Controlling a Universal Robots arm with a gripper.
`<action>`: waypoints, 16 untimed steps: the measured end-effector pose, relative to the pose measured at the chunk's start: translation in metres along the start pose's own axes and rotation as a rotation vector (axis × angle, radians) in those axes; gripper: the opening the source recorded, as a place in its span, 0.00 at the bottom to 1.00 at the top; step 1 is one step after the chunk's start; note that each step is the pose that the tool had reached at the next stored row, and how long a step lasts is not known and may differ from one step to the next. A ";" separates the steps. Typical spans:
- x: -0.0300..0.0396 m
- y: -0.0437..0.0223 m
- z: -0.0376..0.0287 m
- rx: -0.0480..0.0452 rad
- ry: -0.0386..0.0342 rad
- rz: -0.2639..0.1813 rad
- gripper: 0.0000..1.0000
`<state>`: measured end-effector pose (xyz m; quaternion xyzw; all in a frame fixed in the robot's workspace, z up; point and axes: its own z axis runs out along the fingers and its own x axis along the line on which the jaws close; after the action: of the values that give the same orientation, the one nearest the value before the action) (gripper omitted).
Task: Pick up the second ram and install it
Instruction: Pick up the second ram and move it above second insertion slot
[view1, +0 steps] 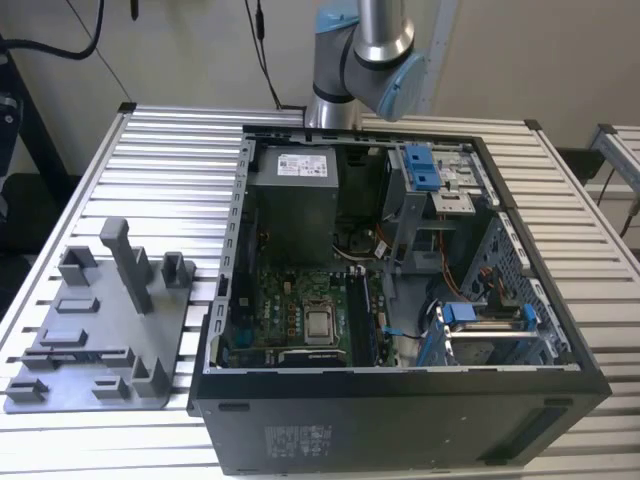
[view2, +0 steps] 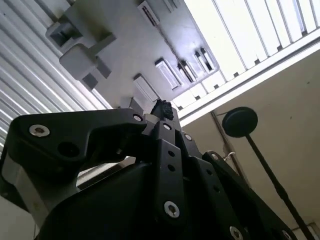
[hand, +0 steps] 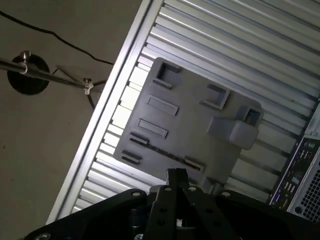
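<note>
On the left of the slatted desk lies a grey tray with upright posts. In both wrist views the gripper hangs above this tray, well clear of it. Its black fingers are pressed together with nothing visible between them.

To the right stands the open computer case. The second ram appears as a dark narrow strip set on edge between two holders of the grey tray.

Further right, bright blue brackets sit at the far side of the case, with another pair near the right wall. The arm rises behind the far edge of the case.
</note>
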<state>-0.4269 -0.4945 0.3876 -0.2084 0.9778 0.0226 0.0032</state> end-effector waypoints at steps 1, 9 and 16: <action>0.0000 0.0000 0.0000 0.0001 0.0004 -0.008 0.11; -0.0001 0.0000 0.0001 -0.0006 0.0019 -0.062 0.11; -0.0001 0.0000 0.0000 -0.0016 0.0068 -0.164 0.11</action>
<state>-0.4268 -0.4945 0.3876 -0.2879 0.9574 0.0223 0.0015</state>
